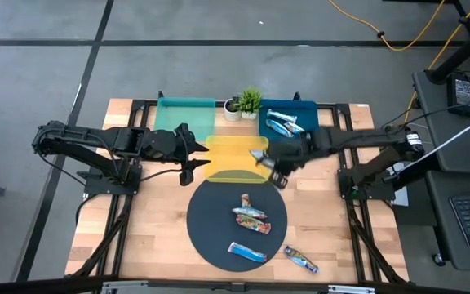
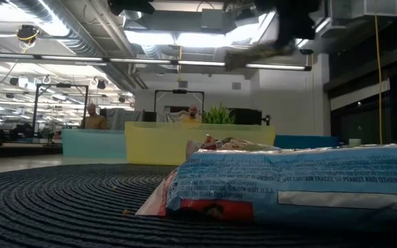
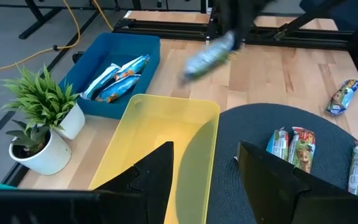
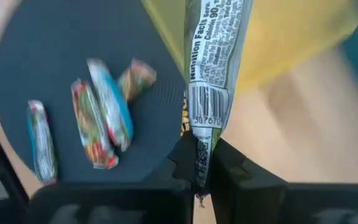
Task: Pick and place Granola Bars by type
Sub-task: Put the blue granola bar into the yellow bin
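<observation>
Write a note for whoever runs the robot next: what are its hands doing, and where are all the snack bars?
Right gripper: shut on a granola bar, raised by the yellow tray.
Left gripper: open, empty, over the yellow tray's other end.
Done: some bars in the blue tray.
Left: four bars on the dark mat, one on the wood beside it. Teal tray looks empty.

Three trays (image 1: 185,104) stand behind the mat (image 1: 206,224), the plant (image 1: 249,101) between two of them.
</observation>
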`<state>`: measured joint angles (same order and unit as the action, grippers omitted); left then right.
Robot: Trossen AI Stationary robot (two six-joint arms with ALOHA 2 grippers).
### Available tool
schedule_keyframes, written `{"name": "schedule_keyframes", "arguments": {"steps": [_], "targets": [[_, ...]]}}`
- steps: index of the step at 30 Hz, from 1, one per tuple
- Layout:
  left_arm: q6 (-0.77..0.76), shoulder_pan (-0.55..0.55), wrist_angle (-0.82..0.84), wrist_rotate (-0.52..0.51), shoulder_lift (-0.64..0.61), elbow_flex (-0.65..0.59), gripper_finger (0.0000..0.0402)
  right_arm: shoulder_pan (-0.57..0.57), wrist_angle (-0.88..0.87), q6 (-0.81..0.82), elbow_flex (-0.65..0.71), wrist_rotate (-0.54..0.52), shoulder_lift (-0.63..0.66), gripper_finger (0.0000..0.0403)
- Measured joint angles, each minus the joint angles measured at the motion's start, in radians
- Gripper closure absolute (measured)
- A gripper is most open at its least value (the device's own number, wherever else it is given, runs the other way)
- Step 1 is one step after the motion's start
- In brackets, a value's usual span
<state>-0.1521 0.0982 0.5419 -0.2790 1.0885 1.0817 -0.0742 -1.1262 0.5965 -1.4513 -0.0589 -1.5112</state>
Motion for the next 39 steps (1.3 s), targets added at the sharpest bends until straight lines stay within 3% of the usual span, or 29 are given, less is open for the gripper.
{"name": "schedule_keyframes", "arguments": {"steps": [6,13,25,32,39], "targets": [[-0.012,0.0,0.0,-0.002,0.0,0.0,0.0231,0.116,0.001,-0.139,-0.088,0.0,0.0,0.0369],[-0.022,0.0,0.0,-0.016,0.0,0.0,0.0231,0.169,0.0,-0.223,-0.088,0.03,-0.015,0.0378],[-0.042,0.0,0.0,-0.016,0.0,0.0,0.0231,0.207,0.122,-0.351,-0.112,0.205,-0.224,0.0379],[-0.047,0.0,0.0,-0.016,0.0,0.0,0.0231,0.21,0.097,-0.447,-0.241,0.2,-0.334,0.0374],[-0.047,0.0,0.0,-0.016,0.0,0.0,0.0231,0.21,0.091,-0.504,-0.262,0.158,-0.415,0.0375]]}}
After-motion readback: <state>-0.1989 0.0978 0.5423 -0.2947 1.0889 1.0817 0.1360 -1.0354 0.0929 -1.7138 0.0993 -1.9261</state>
